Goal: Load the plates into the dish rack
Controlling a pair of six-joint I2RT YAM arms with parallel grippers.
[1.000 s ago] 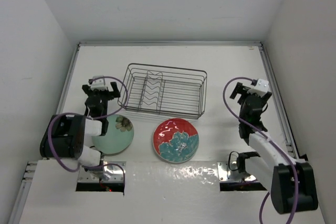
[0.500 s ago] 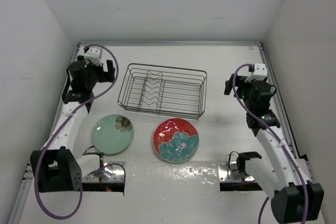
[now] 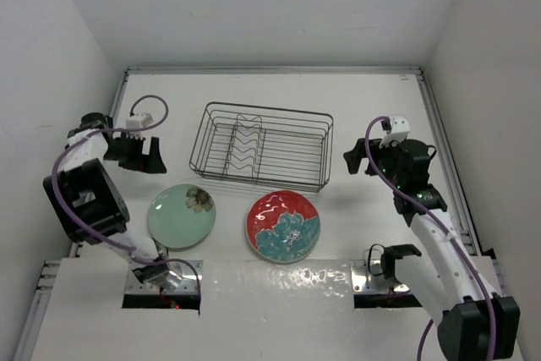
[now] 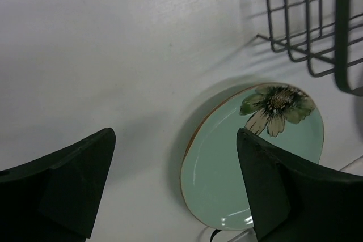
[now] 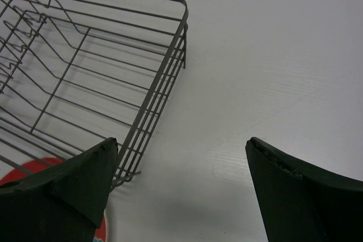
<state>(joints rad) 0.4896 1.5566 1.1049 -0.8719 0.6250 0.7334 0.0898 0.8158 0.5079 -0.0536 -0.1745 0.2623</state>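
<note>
While jaws gape — mint plate (image 3: 181,216), red plate (image 3: 283,225) flat near rack (image 3: 260,148).

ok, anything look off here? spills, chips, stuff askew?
Nothing stands out. The green plate and red plate lie flat on the table in front of the dish rack, which sits upright and empty. No chips or spills visible. The left gripper and right gripper are open, holding nothing.

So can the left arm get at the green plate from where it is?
Probably yes: the left claw is open and empty, the green plate lies flat close by with nothing between them, and the dish rack stands aside.
</note>
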